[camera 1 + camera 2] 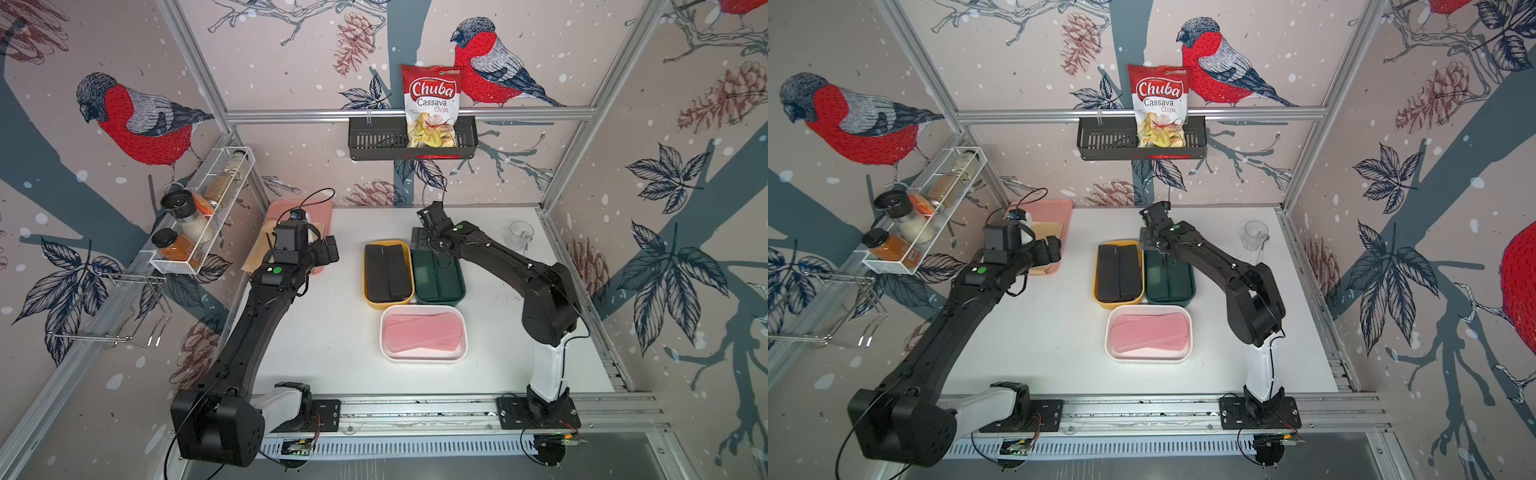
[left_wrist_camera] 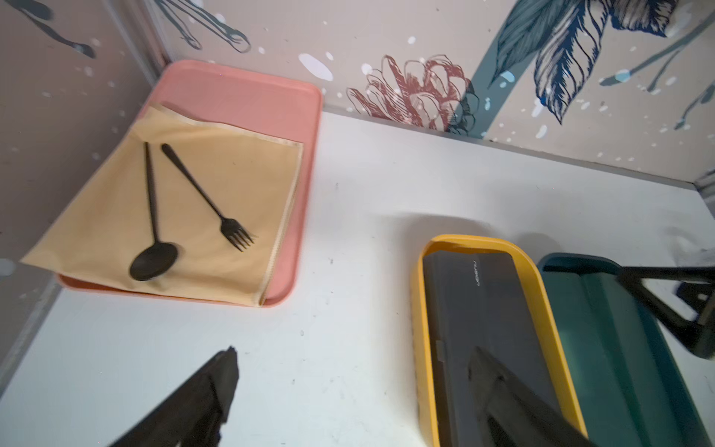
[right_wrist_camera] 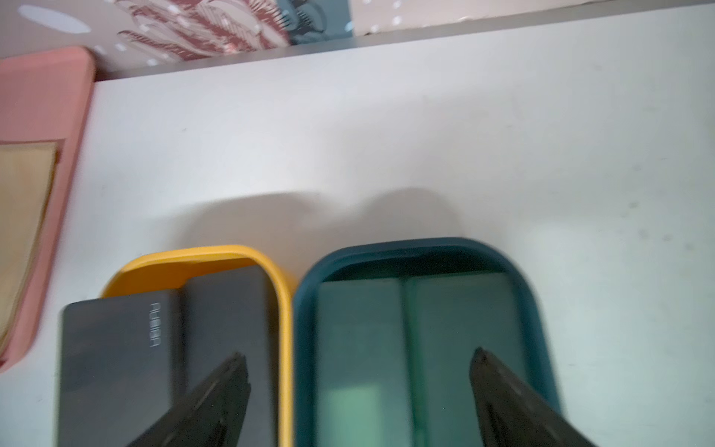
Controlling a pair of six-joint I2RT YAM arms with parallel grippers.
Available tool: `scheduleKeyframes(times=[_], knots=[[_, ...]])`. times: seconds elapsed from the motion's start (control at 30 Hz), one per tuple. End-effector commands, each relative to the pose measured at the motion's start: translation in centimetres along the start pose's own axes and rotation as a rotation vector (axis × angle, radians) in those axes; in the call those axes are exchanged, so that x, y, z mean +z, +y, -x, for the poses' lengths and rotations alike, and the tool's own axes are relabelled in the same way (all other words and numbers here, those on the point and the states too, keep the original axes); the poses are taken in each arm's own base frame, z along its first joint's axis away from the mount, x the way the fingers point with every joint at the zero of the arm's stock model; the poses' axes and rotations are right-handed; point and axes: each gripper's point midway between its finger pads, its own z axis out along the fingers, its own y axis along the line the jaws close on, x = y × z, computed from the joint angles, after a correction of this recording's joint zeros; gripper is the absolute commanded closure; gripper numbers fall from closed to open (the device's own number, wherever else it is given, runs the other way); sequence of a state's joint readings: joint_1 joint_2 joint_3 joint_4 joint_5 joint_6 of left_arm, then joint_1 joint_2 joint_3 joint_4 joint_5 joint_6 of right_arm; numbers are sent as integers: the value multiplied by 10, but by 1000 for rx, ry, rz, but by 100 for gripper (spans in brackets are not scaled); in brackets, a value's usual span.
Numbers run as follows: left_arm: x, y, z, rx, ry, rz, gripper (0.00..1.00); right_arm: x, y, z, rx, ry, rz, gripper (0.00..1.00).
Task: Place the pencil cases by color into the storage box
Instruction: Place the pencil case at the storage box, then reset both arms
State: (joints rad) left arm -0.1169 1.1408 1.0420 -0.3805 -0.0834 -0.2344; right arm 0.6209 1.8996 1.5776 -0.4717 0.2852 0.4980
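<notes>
Two black pencil cases point(image 1: 387, 272) lie side by side in the yellow tub point(image 1: 388, 306). Beside it, the dark green tub point(image 1: 441, 300) holds two green cases point(image 3: 425, 329), partly hidden under my right arm in both top views. Pink cases point(image 1: 423, 332) lie in the white tub point(image 1: 424, 358) nearer the front. My right gripper point(image 3: 360, 354) hangs open over the far end of the green tub, one finger over the black cases, nothing between its fingers. My left gripper point(image 2: 352, 356) is open and empty above the table, between the pink tray and the yellow tub point(image 2: 421, 329).
The pink tray point(image 2: 240, 89) at the back left carries a tan cloth with a black spoon and fork. A clear cup point(image 1: 520, 235) stands at the back right. A spice rack point(image 1: 199, 216) lines the left wall. A black basket point(image 1: 374, 141) with a chips bag hangs on the back wall.
</notes>
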Motion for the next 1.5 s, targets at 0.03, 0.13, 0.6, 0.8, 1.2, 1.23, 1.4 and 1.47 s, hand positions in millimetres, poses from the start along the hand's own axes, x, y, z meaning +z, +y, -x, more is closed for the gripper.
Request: scheduleKeyframes(times=[0.03,0.13,0.6,0.8,1.2,1.23,1.4,1.47], knots=[[-26,44,37,-16,-309,217,4,-17,-60,31,1,-183,-25,6],[-52,71,37,-59,-468,336,4,-34,-117,36,42,-294,-58,6],[-30,105,-41,3,-634,453,4,-91,-236,-3,-32,-765,-173,5],[17,103,-81,-65,-561,365,4,-81,-247,-11,-11,-771,-170,5],[58,80,-89,93,-565,257,4,-105,-295,-41,313,-1060,6,7],[62,82,-96,79,-514,257,4,-105,-293,-40,288,-1058,2,7],[64,83,-95,72,-509,254,4,-103,-278,-31,168,-1017,-13,8],[67,85,-92,60,-503,254,4,-98,-273,-24,158,-969,-28,8]])
